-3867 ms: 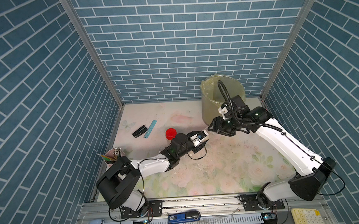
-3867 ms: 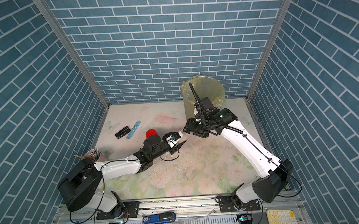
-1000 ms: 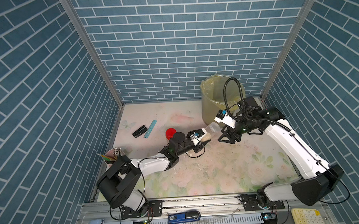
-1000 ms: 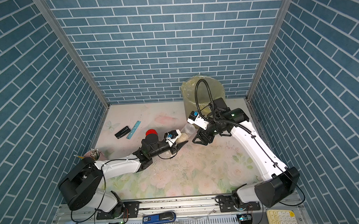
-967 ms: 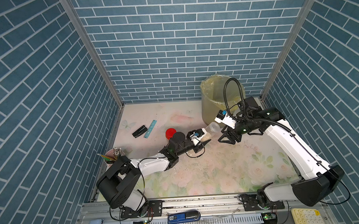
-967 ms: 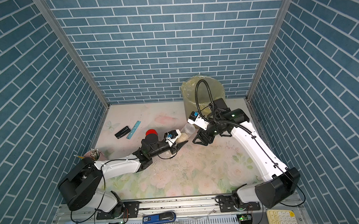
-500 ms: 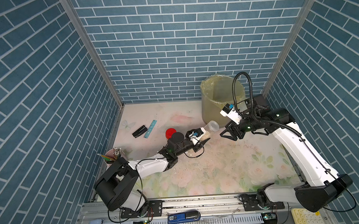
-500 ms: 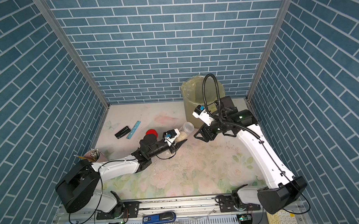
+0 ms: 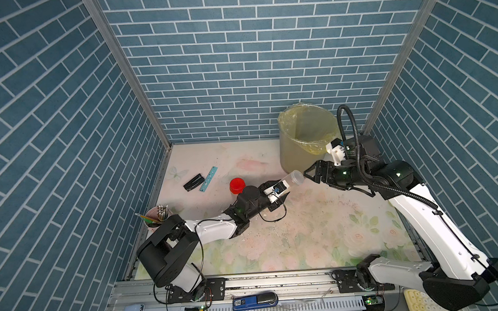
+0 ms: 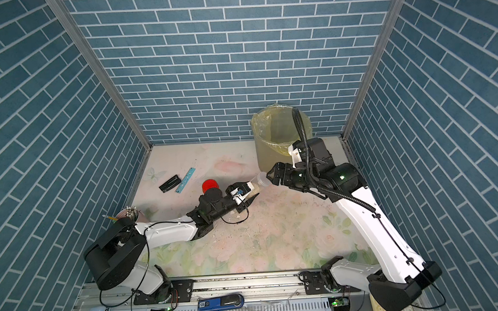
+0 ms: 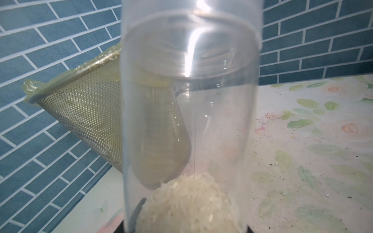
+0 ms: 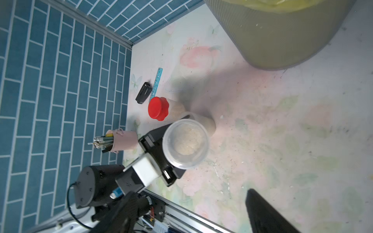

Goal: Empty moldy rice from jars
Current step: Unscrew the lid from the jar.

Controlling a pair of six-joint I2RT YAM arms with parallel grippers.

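Observation:
My left gripper (image 9: 278,187) is shut on a clear jar (image 9: 293,178), holding it tilted above the mat with its top end towards the right arm. The moldy rice (image 11: 187,201) lies heaped at the gripped end, also seen through the jar's top (image 12: 186,141). A clear lid seems to sit on that top end (image 11: 189,40). My right gripper (image 9: 309,174) is open just off that end, its fingers (image 12: 266,213) wide apart and holding nothing. A red-capped jar (image 9: 237,185) stands behind the left wrist. Another jar (image 12: 210,125) shows partly behind the held one.
A mesh bin with a yellow bag (image 9: 305,135) stands at the back right, close behind the right wrist. A pink pencil cup (image 9: 157,216) is at the left wall. A black clip (image 9: 193,182) and a blue ruler (image 9: 208,178) lie back left. Crumbs dot the floral mat (image 9: 304,235).
My right gripper has let go of the jar's top, opened wide and drawn back to the right. The left gripper still holds the jar, now raised a little.

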